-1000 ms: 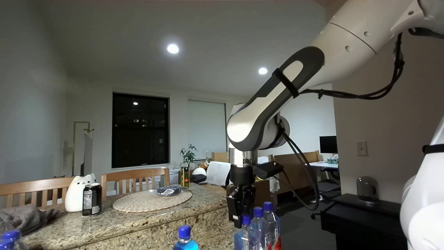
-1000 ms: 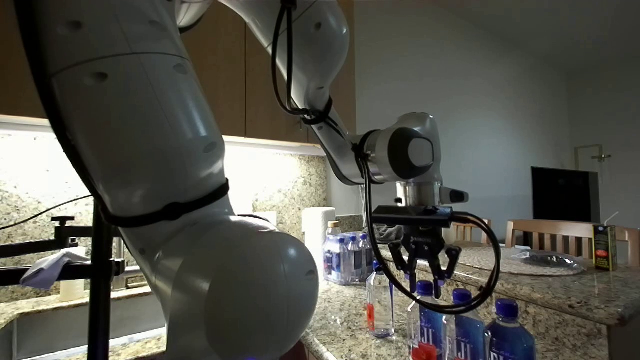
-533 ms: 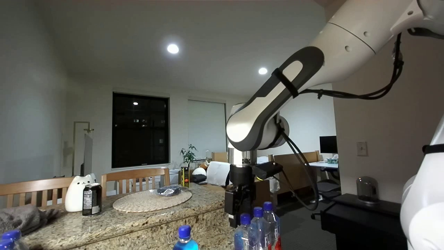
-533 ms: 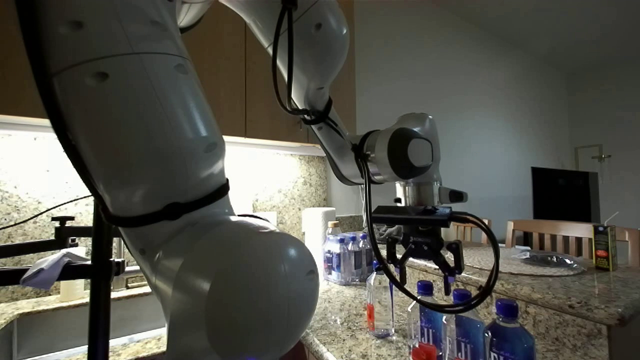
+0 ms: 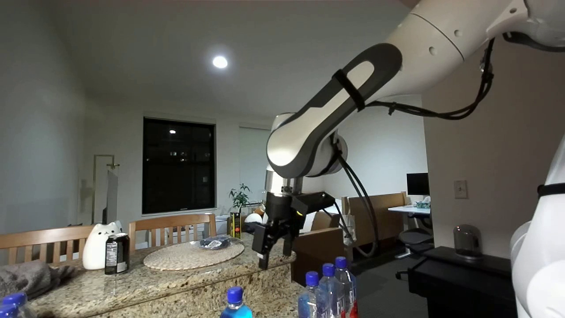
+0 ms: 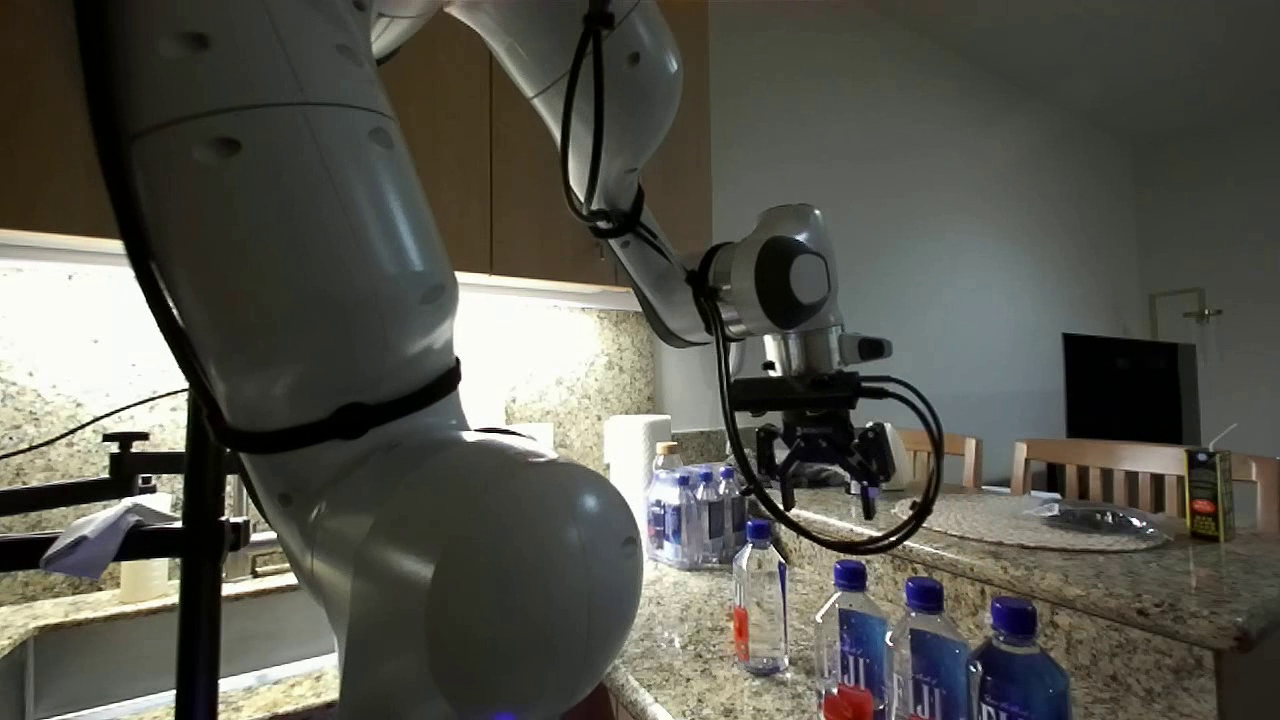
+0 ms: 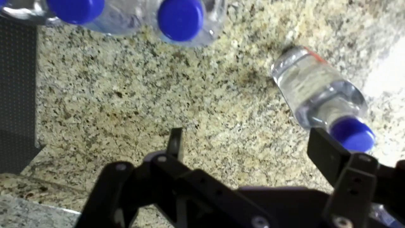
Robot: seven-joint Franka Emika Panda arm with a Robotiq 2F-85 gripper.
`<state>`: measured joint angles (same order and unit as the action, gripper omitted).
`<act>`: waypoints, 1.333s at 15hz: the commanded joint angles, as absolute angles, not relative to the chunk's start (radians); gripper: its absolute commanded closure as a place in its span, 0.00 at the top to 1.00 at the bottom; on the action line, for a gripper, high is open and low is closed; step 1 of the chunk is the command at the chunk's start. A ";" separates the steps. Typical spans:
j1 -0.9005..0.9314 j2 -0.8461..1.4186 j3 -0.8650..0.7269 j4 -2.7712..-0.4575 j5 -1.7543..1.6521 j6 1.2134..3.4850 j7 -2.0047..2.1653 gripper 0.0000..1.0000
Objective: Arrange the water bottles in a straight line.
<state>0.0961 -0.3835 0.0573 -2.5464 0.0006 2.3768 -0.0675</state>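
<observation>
Three water bottles stand upright close together on the granite counter: a near one (image 6: pixel 850 650), a middle one (image 6: pixel 928 655) and an end one (image 6: pixel 1015 670). Apart from that row, across a gap, stands a single bottle (image 6: pixel 760 610), seen nearly whole in the wrist view (image 7: pixel 319 91). Two blue caps of the row, one cap (image 7: pixel 180 19) fully in sight, lie along the wrist view's top edge. My gripper (image 5: pixel 275 254) is raised above the counter, open, with only granite seen between its fingers. In the wrist view one finger (image 7: pixel 327 155) overlaps the single bottle's cap end; an exterior view shows the gripper (image 6: pixel 828 502) higher up.
A raised granite ledge (image 6: pixel 1120 585) runs beside the bottles, bearing a woven mat (image 5: pixel 176 258), a black can (image 5: pixel 117 254) and a white cat figure (image 5: pixel 95 247). A wrapped bottle pack (image 6: pixel 690 530) stands near a paper towel roll (image 6: pixel 637 470). The counter ends at a dark drop (image 7: pixel 17 95).
A second ago the jaws were closer together beside the near bottle's cap. They have spread wide, and the gripper has risen and shifted left in both exterior views. The bottles stay put.
</observation>
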 commanded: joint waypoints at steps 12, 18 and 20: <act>-0.022 -0.173 0.411 -2.341 -0.208 2.239 1.030 1.00; 0.096 -0.052 0.321 -2.250 -0.107 2.111 1.058 1.00; 0.121 -0.025 0.296 -2.232 -0.089 2.126 1.044 1.00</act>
<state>0.0811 -0.0691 0.3356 -2.2756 -0.1223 2.1470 1.0393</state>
